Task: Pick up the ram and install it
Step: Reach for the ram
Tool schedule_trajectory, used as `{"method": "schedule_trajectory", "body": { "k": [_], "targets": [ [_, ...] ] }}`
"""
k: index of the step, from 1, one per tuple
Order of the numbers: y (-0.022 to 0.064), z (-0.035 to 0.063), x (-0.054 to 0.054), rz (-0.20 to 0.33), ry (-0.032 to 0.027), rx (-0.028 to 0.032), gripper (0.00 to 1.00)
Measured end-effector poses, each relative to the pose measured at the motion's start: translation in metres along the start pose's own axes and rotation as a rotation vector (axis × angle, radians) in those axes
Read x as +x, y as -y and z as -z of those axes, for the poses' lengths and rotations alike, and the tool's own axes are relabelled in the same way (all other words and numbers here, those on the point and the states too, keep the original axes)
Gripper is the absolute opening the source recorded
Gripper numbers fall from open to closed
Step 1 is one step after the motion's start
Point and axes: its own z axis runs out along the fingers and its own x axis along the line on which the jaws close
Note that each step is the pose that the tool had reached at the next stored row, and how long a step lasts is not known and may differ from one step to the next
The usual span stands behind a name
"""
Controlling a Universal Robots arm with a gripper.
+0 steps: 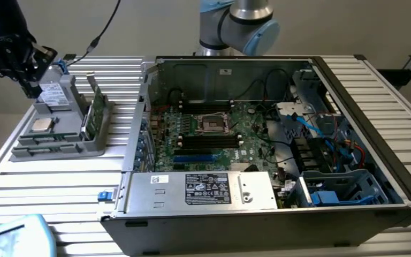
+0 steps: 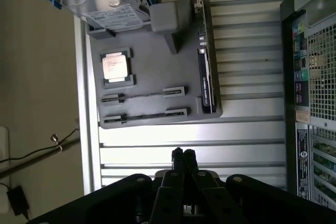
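Two thin ram sticks stand on edge in slots of the grey tray: one ram stick lies nearest my gripper, the other ram stick just beyond it. In the exterior view, the ram sits at the near end of the tray. My gripper hangs over the slatted table beside the tray, apart from the sticks. Its fingers are shut together with nothing between them. My gripper is at the tray's near end on the exterior view's left. Black memory slots lie on the motherboard inside the open computer case.
The tray also holds a square silver processor, a hard drive and a broader green card on edge. A silver power supply fills the case's near side, and cables crowd the side on the exterior view's right. A blue object sits at the near table corner.
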Motion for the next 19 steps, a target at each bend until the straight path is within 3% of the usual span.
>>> {"method": "schedule_trajectory", "body": {
  "k": [4,14,16,19],
  "targets": [
    [0.0023,-0.0017,0.004,0.023,-0.0012,-0.001,0.11],
    [0.0045,-0.0047,0.011,0.105,-0.0055,0.0066,0.11],
    [0.0049,-0.0062,0.015,0.108,-0.0038,0.0069,0.11],
    [0.0054,-0.0095,0.022,0.11,0.005,0.007,0.11]
  ]
}}
